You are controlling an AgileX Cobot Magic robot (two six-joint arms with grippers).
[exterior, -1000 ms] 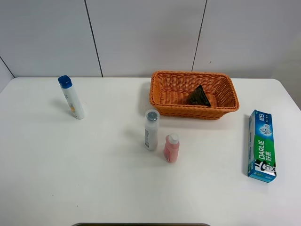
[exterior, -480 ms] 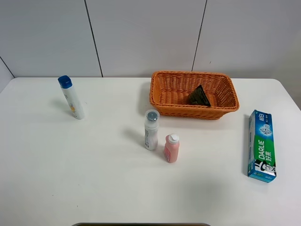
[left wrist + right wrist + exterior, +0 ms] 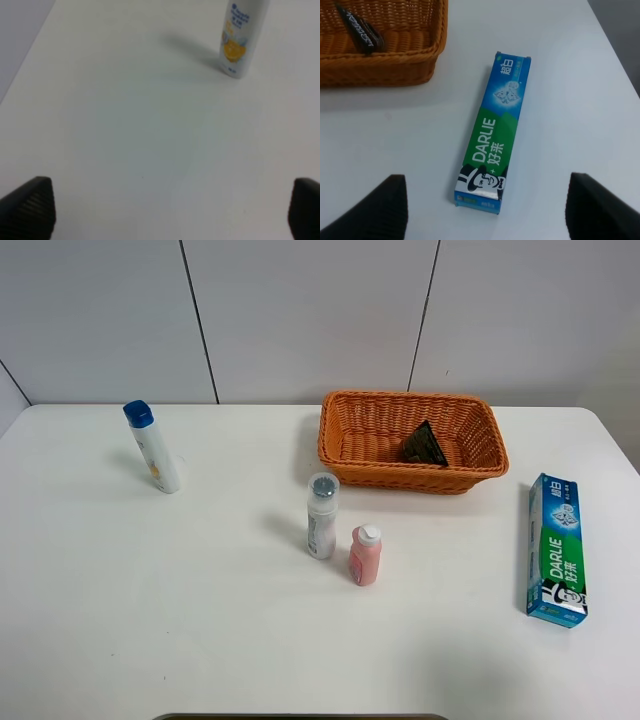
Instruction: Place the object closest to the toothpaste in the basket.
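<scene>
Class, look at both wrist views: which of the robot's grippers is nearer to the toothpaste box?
Right. The right gripper hangs part open well above the table, and its wrist view shows the toothpaste box on the table beyond its fingertips. The left gripper is over bare table, near the blue-capped bottle across the table.

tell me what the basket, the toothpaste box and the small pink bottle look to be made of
Basket: woven wicker or rattan-like strands, matte orange-brown; the weave shows clearly in the right wrist view.
Toothpaste box: printed cardboard by its sharp edges and flat faces, slightly glossy.
Small pink bottle: probably plastic, smooth pink body with a white cap; too small to be sure.
</scene>
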